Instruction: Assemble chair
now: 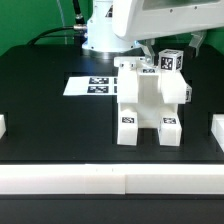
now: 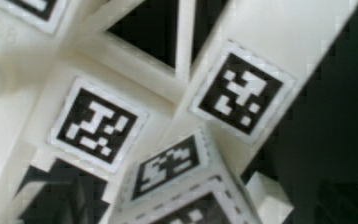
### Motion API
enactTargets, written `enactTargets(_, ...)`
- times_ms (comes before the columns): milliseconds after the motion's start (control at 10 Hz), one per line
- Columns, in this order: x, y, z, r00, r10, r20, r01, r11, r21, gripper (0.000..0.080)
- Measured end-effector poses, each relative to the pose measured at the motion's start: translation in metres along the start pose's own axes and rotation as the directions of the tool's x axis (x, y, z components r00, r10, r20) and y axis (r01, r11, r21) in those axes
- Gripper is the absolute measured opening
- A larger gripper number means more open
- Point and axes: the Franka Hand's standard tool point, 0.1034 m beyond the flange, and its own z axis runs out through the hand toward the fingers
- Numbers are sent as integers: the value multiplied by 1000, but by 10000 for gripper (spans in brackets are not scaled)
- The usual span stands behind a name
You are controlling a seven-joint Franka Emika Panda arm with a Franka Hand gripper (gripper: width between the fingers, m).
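The chair (image 1: pixel 145 100) stands upright in the middle of the black table as one blocky white structure, with tag stickers on its legs, side and top. My gripper (image 1: pixel 153 61) is down at the chair's top rear edge, next to a tagged top block (image 1: pixel 172 60). The fingers show in the exterior view. The wrist view is filled by tilted white chair parts with several tags (image 2: pixel 101 122), very close to the camera. The fingers do not show clearly there, so I cannot tell whether they are open or shut on a part.
The marker board (image 1: pixel 95 86) lies flat behind the chair toward the exterior view's left. The robot base (image 1: pixel 103 38) stands behind it. A white rail (image 1: pixel 110 180) runs along the table's front edge, with low white blocks at the left edge (image 1: pixel 3 126) and the right edge (image 1: pixel 214 130).
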Motion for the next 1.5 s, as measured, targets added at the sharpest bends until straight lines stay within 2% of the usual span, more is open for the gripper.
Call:
enactTargets(200, -2, 1, 1, 997, -79, 3, 79, 997, 1, 648)
enactTargets(300, -2, 2, 1, 984, -179, 4, 179, 984, 0, 648)
enactTargets(500, -2, 2, 1, 973, -230, 4, 230, 973, 0, 640)
enactTargets(600, -3, 2, 1, 974, -228, 4, 228, 974, 0, 475)
enactTargets(700, -3, 2, 1, 974, -228, 4, 228, 974, 0, 475)
enactTargets(800, -3, 2, 1, 974, -228, 4, 228, 974, 0, 292)
enactTargets(1000, -3, 3, 1, 984, -179, 3, 179, 984, 1, 285)
enactTargets(1200, -4, 4, 1, 997, 74, -2, -74, 997, 13, 285)
enactTargets(1300, -4, 6, 1, 991, 137, -1, -136, 991, 14, 285)
enactTargets(1500, -5, 7, 1, 948, 318, 0, -318, 948, 22, 285)
